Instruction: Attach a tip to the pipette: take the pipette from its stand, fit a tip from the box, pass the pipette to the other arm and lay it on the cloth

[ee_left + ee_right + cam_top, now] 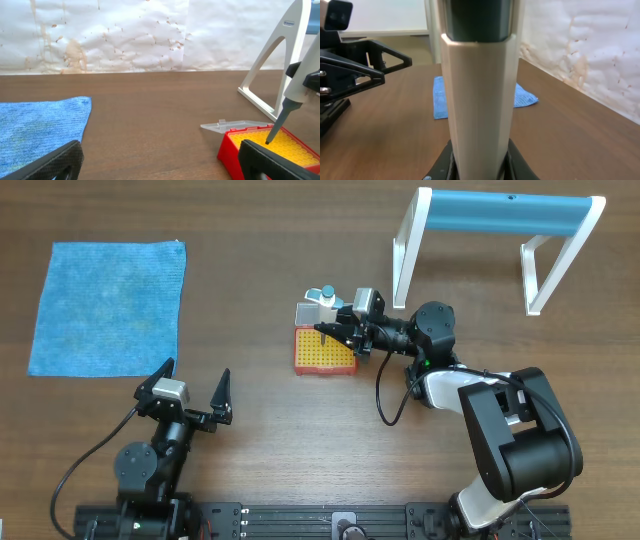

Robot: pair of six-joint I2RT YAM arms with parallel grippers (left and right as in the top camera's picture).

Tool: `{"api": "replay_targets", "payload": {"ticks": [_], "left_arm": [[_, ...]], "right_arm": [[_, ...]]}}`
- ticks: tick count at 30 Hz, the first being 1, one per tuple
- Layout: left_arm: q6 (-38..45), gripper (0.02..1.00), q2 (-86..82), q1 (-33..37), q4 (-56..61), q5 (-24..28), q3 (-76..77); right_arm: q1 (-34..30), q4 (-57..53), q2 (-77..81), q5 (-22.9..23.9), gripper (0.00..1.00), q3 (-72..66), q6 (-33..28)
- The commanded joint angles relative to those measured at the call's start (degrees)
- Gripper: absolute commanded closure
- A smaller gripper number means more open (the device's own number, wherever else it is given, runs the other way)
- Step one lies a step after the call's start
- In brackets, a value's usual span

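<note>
My right gripper (343, 330) is shut on the white pipette (327, 300) and holds it upright over the red tip box (322, 352). The pipette (296, 82) has its dark shaft end down at the yellow tips of the tip box (235, 147), whose clear lid lies open behind it. Up close, the pipette's pale body (477, 100) stands between the fingers of my right gripper (479, 167). My left gripper (195, 385) stands open and empty near its base, in front of the blue cloth (107, 307). The cloth (40, 127) lies flat.
The white and blue pipette stand (500, 225) is at the back right, its leg (267, 65) just behind the tip box. A papered wall bounds the table's far edge. My left arm's gripper (355, 65) shows across the table, near the cloth (522, 97).
</note>
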Motion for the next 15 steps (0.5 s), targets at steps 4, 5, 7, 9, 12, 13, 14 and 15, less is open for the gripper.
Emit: {"api": "replay_targets", "payload": {"ticks": [4,5,7,9,12,13,14,15], "left_arm": [[0.31,0.020,-0.37,-0.20,-0.44,-0.02,-0.04],[0.31,0.020,-0.37,-0.20,-0.44,-0.02,-0.04],[0.33,0.023,-0.37,-0.20,-0.44,-0.02,-0.04],[0.33,0.020,-0.37,-0.20,-0.44,-0.02,-0.04],[0.33,0.020,-0.37,-0.20,-0.44,-0.02,-0.04],[0.33,0.020,-0.37,-0.20,-0.44,-0.02,-0.04],[0.33,0.020,-0.37,-0.20,-0.44,-0.02,-0.04],[0.33,0.023,-0.37,-0.20,-0.44,-0.02,-0.04]], "right_arm": [[-0.35,-1.11,-0.33,-1.53,0.921,-0.15,1.07],[-0.39,-1.64,-0.33,-1.53,0.921,-0.15,1.05],[-0.39,-2.14,-0.33,-1.49,0.923,-0.15,0.79],[-0.39,-2.12,-0.33,-1.40,0.923,-0.15,-0.09],[-0.39,-2.14,-0.33,-0.87,0.923,-0.15,-0.28],[-0.39,-2.14,-0.33,-0.87,0.923,-0.15,-0.31],[-0.39,-2.14,-0.33,-0.83,0.921,-0.15,-0.48],[-0.39,-2.14,-0.33,-0.46,0.923,-0.15,-0.68]]}}
